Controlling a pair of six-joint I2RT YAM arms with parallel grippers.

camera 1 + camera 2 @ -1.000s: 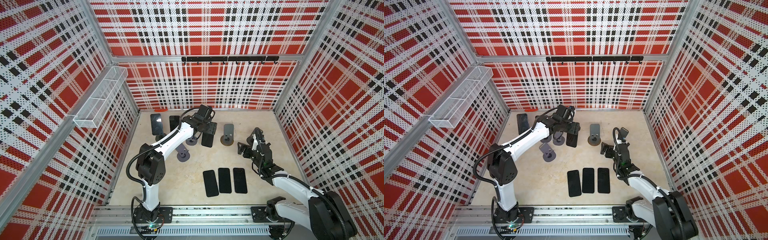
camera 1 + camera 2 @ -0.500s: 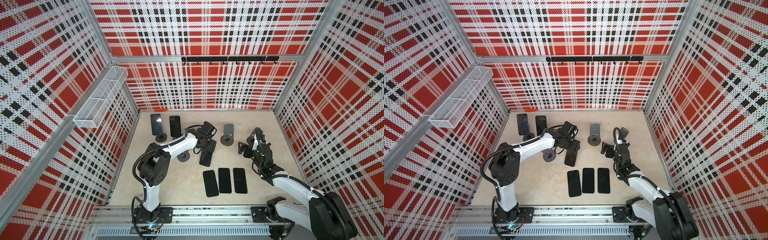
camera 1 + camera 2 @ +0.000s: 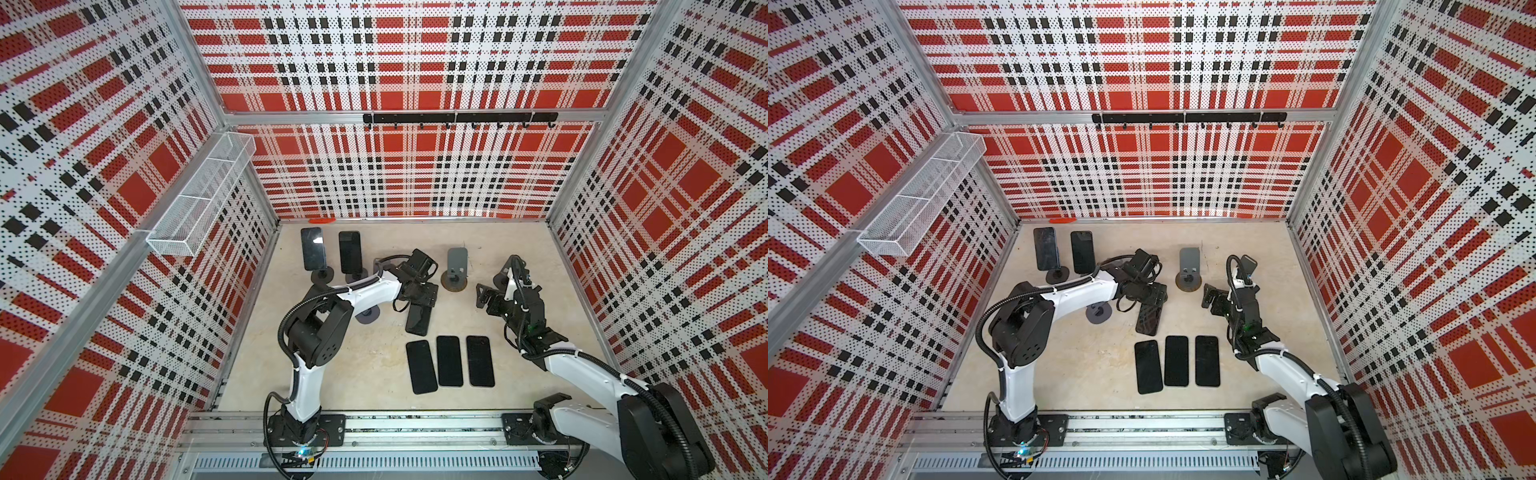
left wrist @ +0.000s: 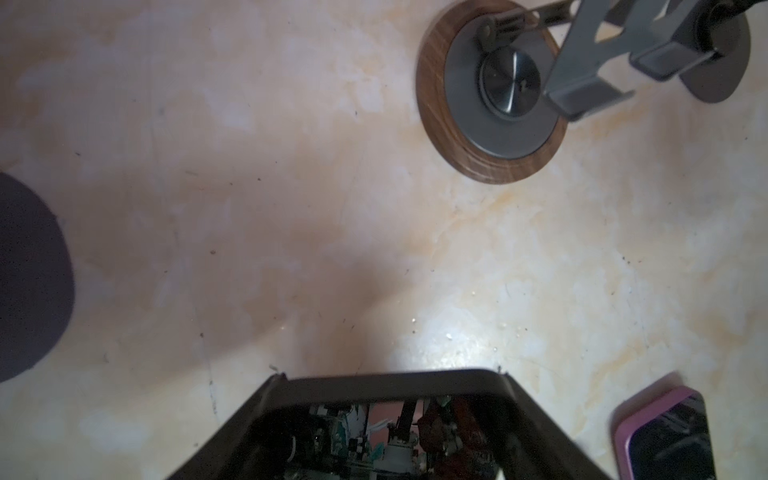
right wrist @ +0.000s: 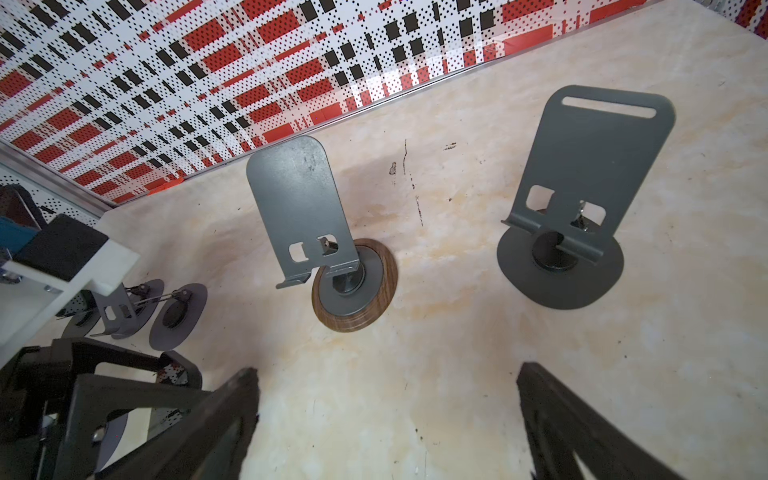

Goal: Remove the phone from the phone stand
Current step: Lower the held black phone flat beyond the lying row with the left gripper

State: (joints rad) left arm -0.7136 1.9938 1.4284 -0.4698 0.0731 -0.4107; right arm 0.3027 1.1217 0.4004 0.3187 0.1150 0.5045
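Your left tool (image 3: 420, 305) pinched a glossy black rectangular phone (image 3: 417, 325) over the marbled beige surface (image 3: 365, 374); your right tool (image 5: 386, 376) stood spread.

Both top views looked steeply down from high above the whole table (image 3: 353, 374). The wrist cameras sat close over it, sharing a view of the wood-rimmed stand (image 5: 353, 322).

Surface: beige marbled tabletop (image 3: 353, 374);
Front: three dark phones (image 3: 449, 360) lying flat, side by side;
Back: wood-based stand (image 3: 456, 270); two phone-bearing stands (image 3: 312, 248) near the left wall
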